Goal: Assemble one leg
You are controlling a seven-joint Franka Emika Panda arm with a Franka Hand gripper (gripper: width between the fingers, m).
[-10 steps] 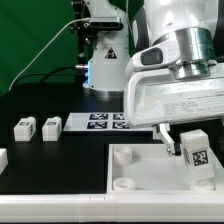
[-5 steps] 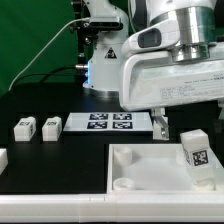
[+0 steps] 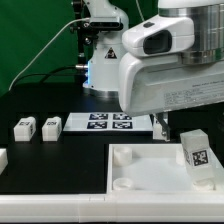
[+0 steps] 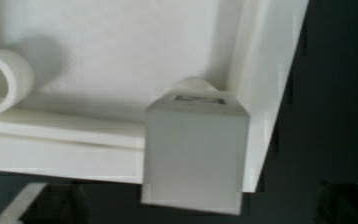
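Black covers the table (image 3: 60, 150) in the exterior view, with a green backdrop (image 3: 30, 40) behind it and the marker board (image 3: 110, 122) lying flat toward the rear. Nearest the camera lies the large white board (image 3: 150, 168), its raised rim making a shallow tray with a round socket (image 3: 122, 155) in a corner on the exterior view's left. Inside that tray, toward the exterior view's right, stands the leg (image 3: 196, 155), leaning with its long axis tilted and its black-and-white tag facing the camera. Two other legs (image 3: 24, 127) sit side by side on the bare table on the exterior view's left, well apart from the tray. The gripper (image 3: 162, 130) hangs above and just beside the leg, not touching it; only one dark finger shows in the exterior view, but the jaws stand wide open, and nothing is seen between them. From the wrist view, the leg (image 4: 197, 150) is seen from above standing on the large white board (image 4: 105, 120) by its rim, the round socket (image 4: 2, 78) well apart from it; a finger shows at each bottom corner, wide apart.
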